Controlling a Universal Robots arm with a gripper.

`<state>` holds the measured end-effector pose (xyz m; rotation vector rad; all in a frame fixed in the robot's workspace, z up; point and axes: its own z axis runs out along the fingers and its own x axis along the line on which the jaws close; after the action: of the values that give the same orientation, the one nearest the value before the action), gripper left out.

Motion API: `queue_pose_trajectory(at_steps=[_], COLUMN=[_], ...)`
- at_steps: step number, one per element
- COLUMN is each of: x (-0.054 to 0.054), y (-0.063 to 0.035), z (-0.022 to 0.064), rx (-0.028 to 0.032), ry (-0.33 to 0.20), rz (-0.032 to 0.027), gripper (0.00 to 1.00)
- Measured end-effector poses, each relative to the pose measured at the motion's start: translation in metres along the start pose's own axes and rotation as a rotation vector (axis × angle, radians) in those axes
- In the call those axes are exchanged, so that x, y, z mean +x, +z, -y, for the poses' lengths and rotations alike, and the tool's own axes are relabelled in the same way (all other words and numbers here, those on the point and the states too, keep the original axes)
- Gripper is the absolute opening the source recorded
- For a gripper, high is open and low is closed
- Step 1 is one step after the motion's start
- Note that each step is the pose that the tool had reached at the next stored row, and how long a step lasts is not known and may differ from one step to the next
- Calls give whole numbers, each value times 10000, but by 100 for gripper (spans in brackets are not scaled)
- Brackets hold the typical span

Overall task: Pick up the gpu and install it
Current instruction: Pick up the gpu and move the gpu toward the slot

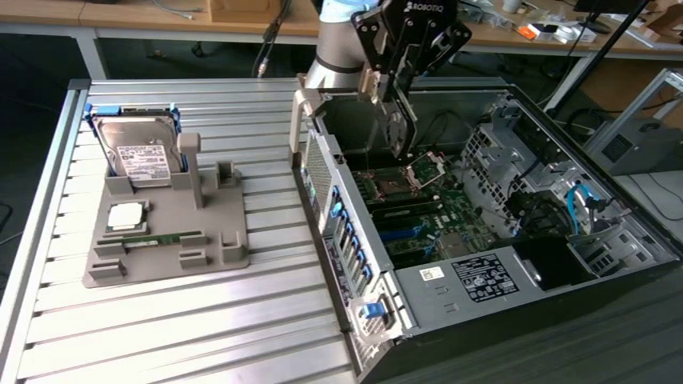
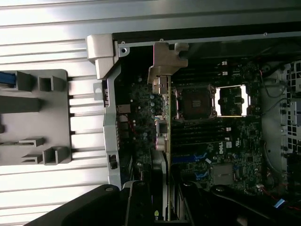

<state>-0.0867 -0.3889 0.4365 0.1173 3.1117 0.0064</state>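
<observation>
Dark and silver-edged, the gpu (image 1: 401,132) hangs upright, pinched between the fingers of the gripper (image 1: 393,94), over the open case (image 1: 347,240). The wrist view shows it edge-on above the motherboard (image 2: 211,136), beside the socket (image 2: 195,101). The exterior view shows a grey tray (image 1: 224,256) holding the hard drive (image 1: 139,156), chip (image 1: 126,214) and memory stick (image 1: 160,238).

I work over a ribbed, silvery metal worktop (image 1: 192,320) that fills the lower left of the frame, with dark floor (image 1: 27,144) past its left edge, pale wooden desks (image 1: 128,16) strewn with cables along the top, and a grey cabinet (image 1: 641,144) beside an aluminium frame (image 1: 653,94) at the right.
</observation>
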Motion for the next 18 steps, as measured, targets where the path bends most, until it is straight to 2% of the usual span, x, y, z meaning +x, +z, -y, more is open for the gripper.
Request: queue_pose_trajectory(at_steps=[18], x=[-132], y=[66], z=[31], rx=[6], ry=[-1], rz=[0], gripper=[27])
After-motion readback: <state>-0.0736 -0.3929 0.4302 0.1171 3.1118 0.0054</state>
